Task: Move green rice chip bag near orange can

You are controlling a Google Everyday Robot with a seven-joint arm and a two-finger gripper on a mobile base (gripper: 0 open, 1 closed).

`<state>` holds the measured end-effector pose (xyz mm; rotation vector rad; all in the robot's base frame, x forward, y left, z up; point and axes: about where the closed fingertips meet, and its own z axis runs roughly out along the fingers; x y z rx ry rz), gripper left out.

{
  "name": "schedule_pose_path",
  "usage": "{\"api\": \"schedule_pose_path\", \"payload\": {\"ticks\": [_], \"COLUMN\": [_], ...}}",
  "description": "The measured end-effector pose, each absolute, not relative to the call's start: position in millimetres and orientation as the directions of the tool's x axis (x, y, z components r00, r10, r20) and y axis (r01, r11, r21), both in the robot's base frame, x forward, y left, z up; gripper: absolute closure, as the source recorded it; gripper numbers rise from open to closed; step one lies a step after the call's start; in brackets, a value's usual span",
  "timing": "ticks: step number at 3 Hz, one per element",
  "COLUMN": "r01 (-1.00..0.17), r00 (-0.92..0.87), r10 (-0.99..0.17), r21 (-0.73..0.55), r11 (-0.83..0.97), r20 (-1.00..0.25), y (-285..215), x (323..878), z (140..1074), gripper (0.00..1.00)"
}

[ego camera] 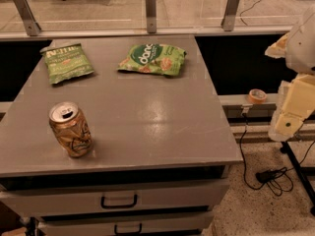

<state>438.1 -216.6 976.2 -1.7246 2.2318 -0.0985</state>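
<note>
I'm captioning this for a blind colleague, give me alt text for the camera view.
A green rice chip bag lies at the back of a gray cabinet top, an orange can stands front left, and an olive bag lies back left. The robot's end effector hangs beyond its right edge, touching nothing.

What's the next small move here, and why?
Probably swing the gripper left, over the table toward the green rice chip bag. The gripper hangs beyond the table's right edge, away from everything, while the bag lies flat at the far middle, well apart from the orange can standing front-left. Skip the duller olive bag at far left.
</note>
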Motion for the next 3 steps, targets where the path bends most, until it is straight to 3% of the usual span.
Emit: {"api": "schedule_pose_path", "payload": {"ticks": [1, 3], "r01": [-0.931, -0.938], "r00": [-0.221, -0.043], "r10": [-0.953, -0.969], "r21": [-0.246, -0.323], "r11": [0.27, 0.124], "r20": [-0.207, -0.245], "y": [-217, -173], "x": [438, 542], "z": [976, 973], "gripper": [0.0, 0.0]}}
